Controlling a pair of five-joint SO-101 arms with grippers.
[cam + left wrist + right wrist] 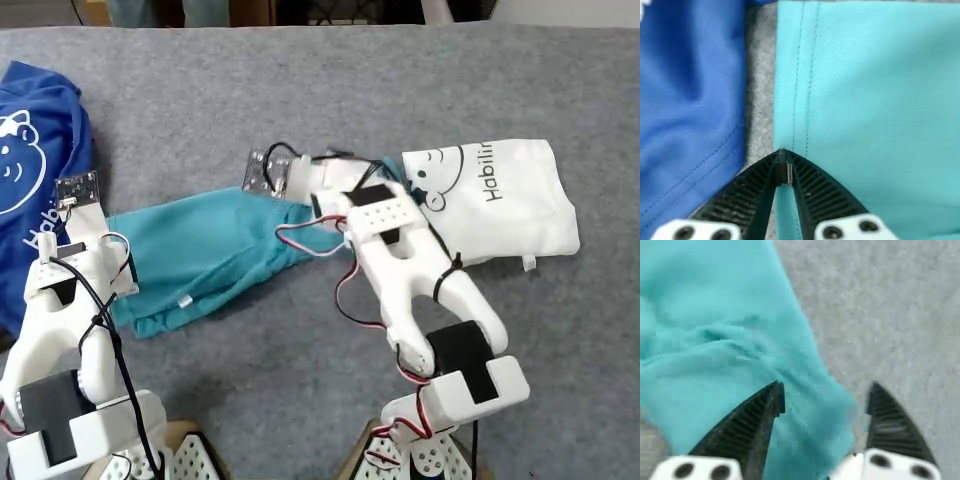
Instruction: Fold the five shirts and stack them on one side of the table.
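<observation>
A teal shirt (200,250) lies crumpled across the middle of the grey table, between the two arms. My left gripper (783,162) is shut on the stitched hem of the teal shirt (865,100), at the shirt's left end (90,212). My right gripper (825,395) is open at the shirt's other end (290,192), with rumpled teal cloth (715,340) lying between its fingers. A blue shirt (30,150) lies spread at the far left, just beside the teal hem (685,90). A folded white shirt (500,200) rests at the right.
Grey felt covers the table (300,80). Bare felt runs along the back and in front of the teal shirt. Both arm bases stand at the near edge. A loose cable (350,290) hangs beside the right arm.
</observation>
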